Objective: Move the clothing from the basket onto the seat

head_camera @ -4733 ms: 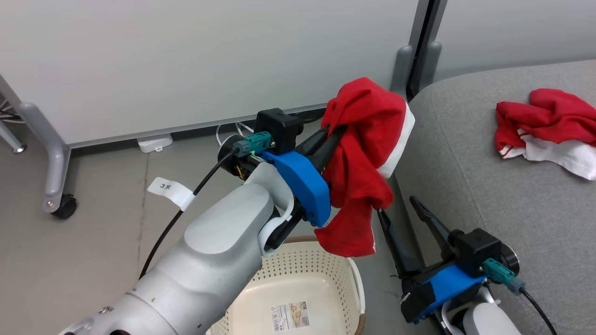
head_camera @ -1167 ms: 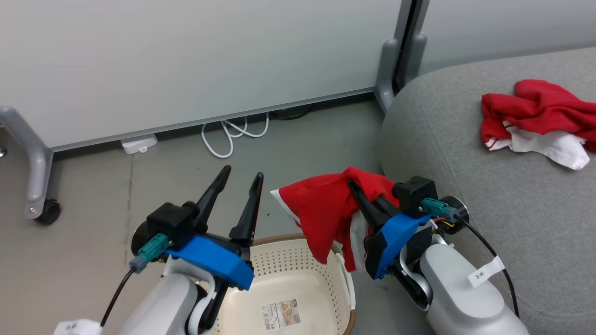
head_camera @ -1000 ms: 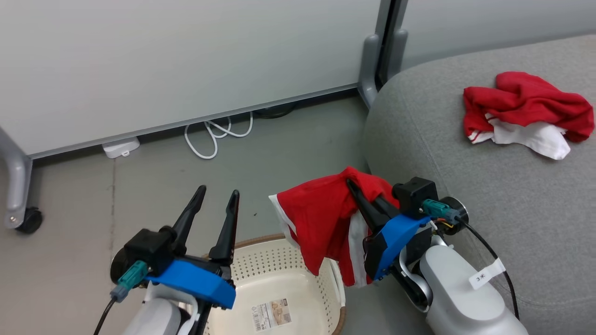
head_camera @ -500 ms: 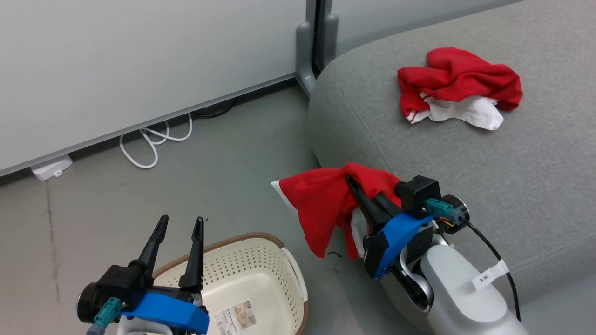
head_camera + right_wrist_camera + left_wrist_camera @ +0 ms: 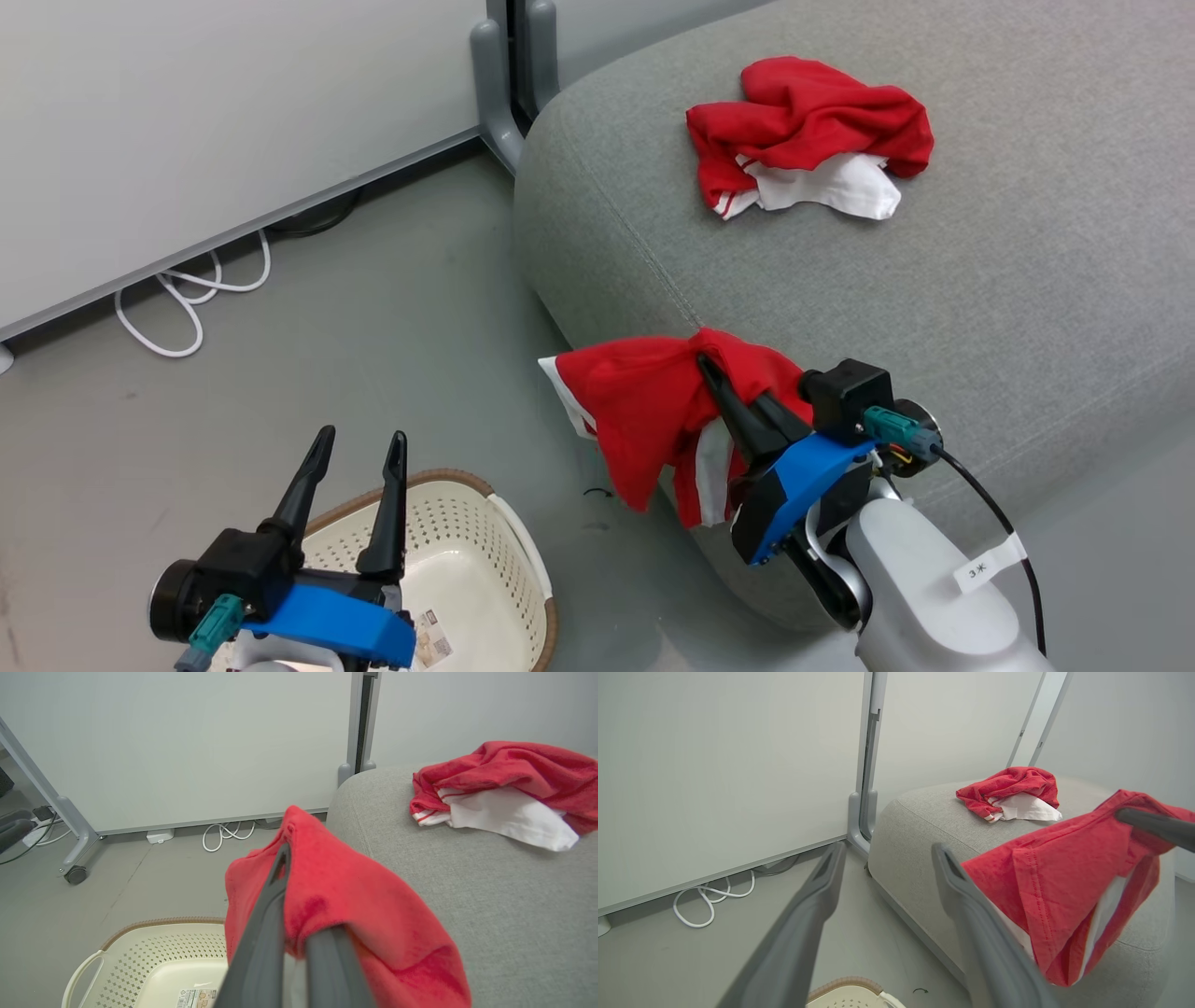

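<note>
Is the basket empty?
Empty, as far as shows: the basket floor bears just its printed label. One red garment lies on the seat; the right gripper holds the other garment.

Cable tag: "3", second mark unclear.

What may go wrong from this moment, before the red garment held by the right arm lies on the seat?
1. The held garment hangs past the front edge of the seat, above the floor; opening now would likely drop it there.
2. The fingers of the right gripper pinch only a bunch at its top, so the loose cloth below may drag on the seat edge and slip out.
</note>
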